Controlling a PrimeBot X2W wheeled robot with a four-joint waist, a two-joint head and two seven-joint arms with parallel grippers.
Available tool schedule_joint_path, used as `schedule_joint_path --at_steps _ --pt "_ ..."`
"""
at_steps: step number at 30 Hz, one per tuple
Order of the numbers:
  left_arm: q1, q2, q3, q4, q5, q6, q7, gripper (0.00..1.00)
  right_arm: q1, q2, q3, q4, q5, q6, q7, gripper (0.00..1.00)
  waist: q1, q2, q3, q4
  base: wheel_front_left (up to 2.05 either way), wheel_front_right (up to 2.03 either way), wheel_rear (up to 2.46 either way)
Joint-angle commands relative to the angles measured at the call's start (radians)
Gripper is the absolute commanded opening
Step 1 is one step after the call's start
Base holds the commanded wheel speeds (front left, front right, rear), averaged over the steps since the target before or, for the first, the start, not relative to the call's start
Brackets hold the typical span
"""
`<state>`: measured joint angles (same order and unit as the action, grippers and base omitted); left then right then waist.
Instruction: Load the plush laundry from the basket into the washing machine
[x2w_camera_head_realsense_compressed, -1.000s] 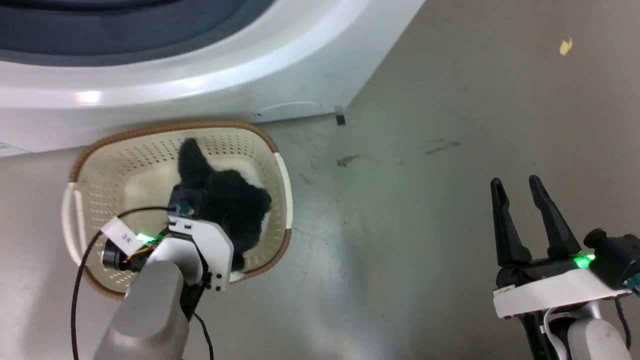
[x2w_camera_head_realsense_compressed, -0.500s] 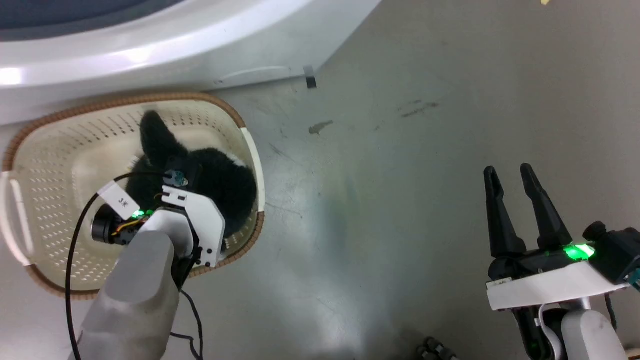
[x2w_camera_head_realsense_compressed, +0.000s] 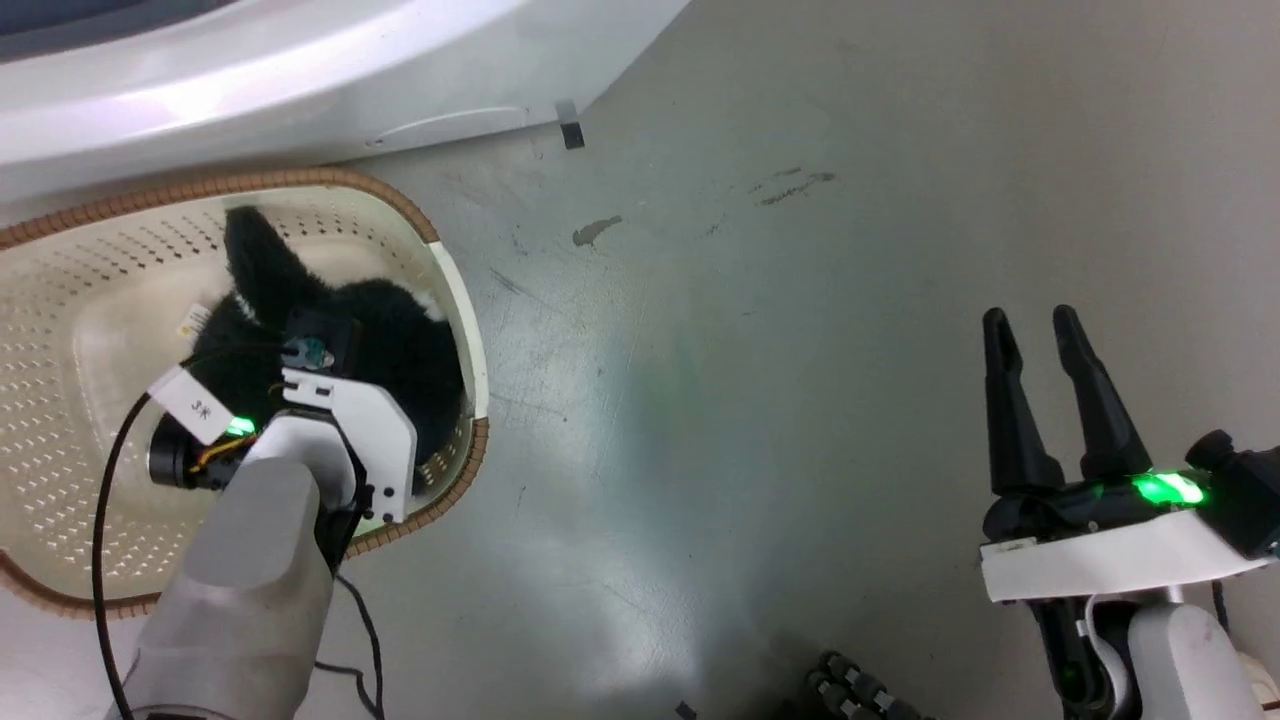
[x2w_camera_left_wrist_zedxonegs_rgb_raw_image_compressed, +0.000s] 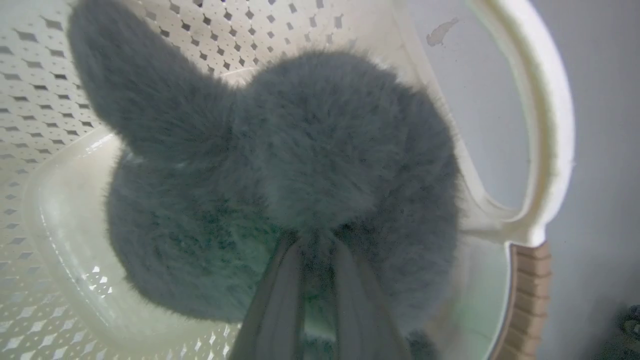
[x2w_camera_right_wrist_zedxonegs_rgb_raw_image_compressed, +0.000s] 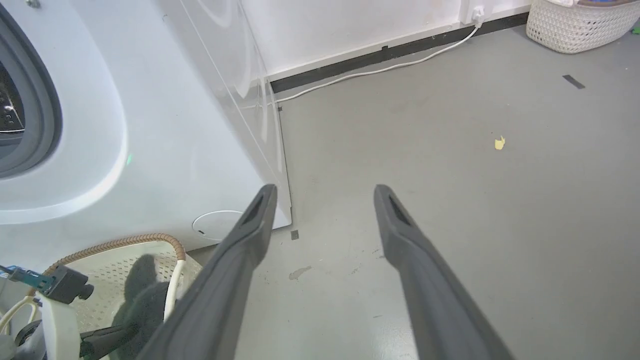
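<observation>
Where the fluffy black plush laundry (x2w_camera_head_realsense_compressed: 400, 340) lies at the right end of the small cream perforated plastic basket (x2w_camera_head_realsense_compressed: 452, 290), the left gripper (x2w_camera_left_wrist_zedxonegs_rgb_raw_image_compressed: 316, 250) has its jaws pinched shut on its fur. A large white washing machine (x2w_camera_head_realsense_compressed: 300, 80) stands just beside the basket's far rim. The right gripper (x2w_camera_head_realsense_compressed: 1030, 330) hovers well apart over open grey floor (x2w_camera_head_realsense_compressed: 750, 350), jaws spread.

Pretty clearly a laundry room. White washing machine (x2w_camera_right_wrist_zedxonegs_rgb_raw_image_compressed: 150, 125) sits on a bare grey floor (x2w_camera_right_wrist_zedxonegs_rgb_raw_image_compressed: 450, 210), woven hamper (x2w_camera_right_wrist_zedxonegs_rgb_raw_image_compressed: 575, 25) off by the white wall (x2w_camera_right_wrist_zedxonegs_rgb_raw_image_compressed: 350, 25).

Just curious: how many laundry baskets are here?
2: the cream basket beside the washing machine, and a white woven basket by the far wall. Others may be hidden.
</observation>
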<state>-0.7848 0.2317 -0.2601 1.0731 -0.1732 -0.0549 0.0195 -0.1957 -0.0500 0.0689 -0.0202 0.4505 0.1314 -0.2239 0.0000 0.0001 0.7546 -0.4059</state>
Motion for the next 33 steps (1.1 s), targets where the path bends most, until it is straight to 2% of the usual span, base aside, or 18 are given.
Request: schedule_joint_path --at_steps 1,9,14,20,26,33 --pt "-0.004 0.010 -0.008 0.049 -0.010 0.002 -0.011 0.00 -0.015 0.000 -0.007 -0.004 0.010 -0.001 -0.010 1.00 0.0000 -0.0001 -0.015 0.007 0.00 0.00 0.00" --pt "0.017 -0.042 -0.040 0.127 -0.043 -0.025 -0.154 0.00 0.009 0.000 -0.058 -0.006 -0.020 -0.001 -0.027 1.00 0.0000 -0.0001 -0.137 0.046 0.00 0.00 0.00" --pt "0.041 -0.091 -0.051 0.171 -0.076 -0.040 -0.244 0.00 0.055 0.000 -0.097 -0.015 -0.067 -0.001 -0.037 1.00 0.0000 -0.0001 -0.258 0.103 0.00 0.00 0.00" --pt "0.123 -0.131 -0.050 0.113 -0.106 -0.059 -0.279 0.00 0.122 0.000 -0.122 -0.015 -0.142 -0.001 -0.038 1.00 0.0000 -0.0001 -0.414 0.188 0.00 0.00 0.00" --pt "0.277 -0.115 -0.029 -0.132 -0.095 -0.062 -0.281 0.00 0.179 0.000 -0.118 -0.001 -0.198 -0.001 -0.038 1.00 0.0000 -0.0001 -0.530 0.243 0.00 0.00 0.00" --pt "0.483 -0.112 0.031 -0.528 -0.026 -0.021 -0.281 0.00 0.250 0.000 -0.105 0.006 -0.236 -0.001 -0.038 1.00 0.0000 -0.0001 -0.604 0.291 0.00 0.00 0.00"
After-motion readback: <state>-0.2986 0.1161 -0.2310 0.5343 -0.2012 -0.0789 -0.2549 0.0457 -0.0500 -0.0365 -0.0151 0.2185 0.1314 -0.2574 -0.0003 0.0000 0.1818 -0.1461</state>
